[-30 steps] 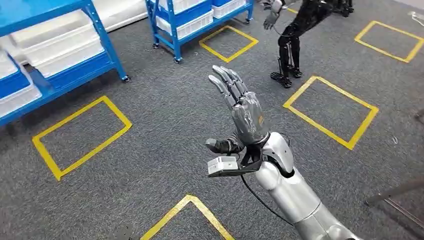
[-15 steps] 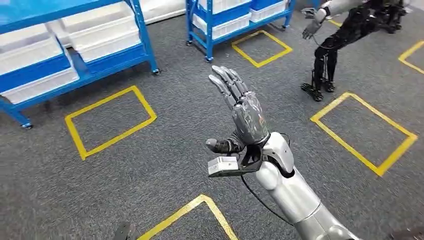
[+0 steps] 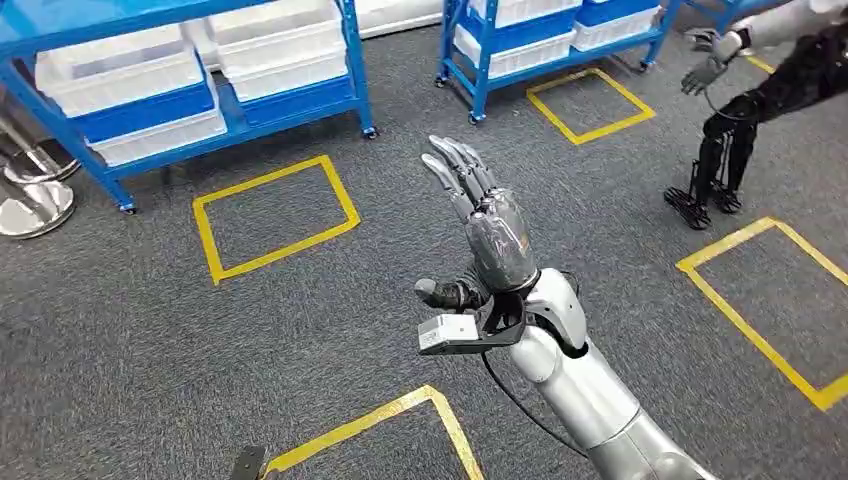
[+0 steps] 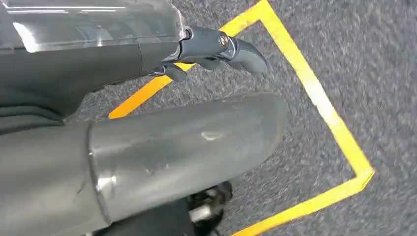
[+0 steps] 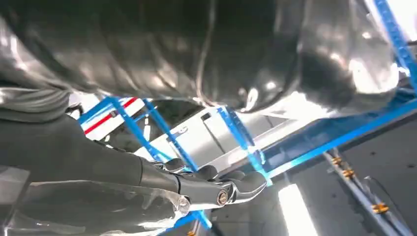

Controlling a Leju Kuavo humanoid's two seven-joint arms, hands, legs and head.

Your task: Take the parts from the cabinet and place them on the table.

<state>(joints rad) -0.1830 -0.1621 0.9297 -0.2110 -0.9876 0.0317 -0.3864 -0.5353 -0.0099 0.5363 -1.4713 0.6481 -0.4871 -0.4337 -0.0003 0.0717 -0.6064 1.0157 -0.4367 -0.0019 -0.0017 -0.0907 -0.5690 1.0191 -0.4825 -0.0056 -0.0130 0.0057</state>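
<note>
In the head view the right hand (image 3: 492,235) stands raised in the middle of the frame, its fingers (image 3: 455,170) stretched out straight and apart toward the upper part of the picture, its thumb (image 3: 445,294) poking out to the left; it holds nothing. In the left wrist view the left hand (image 4: 147,147) hangs over the grey carpet (image 4: 344,59), thumb thick across the centre and darker fingers (image 4: 231,46) slightly bent at the top, also with nothing in them, above a yellow tape square (image 4: 319,108). The cabinet (image 3: 200,80), a blue rack on castors, sits in the upper left of the head view, with white bins (image 3: 125,70) on its shelves; whether parts lie inside them cannot be told. A second blue rack (image 3: 540,40) stands at the top centre. Another robot (image 3: 745,110), dark-bodied, stands at the upper right. Yellow tape squares (image 3: 275,215) mark the carpet left of centre, at the top and at the right edge.
</note>
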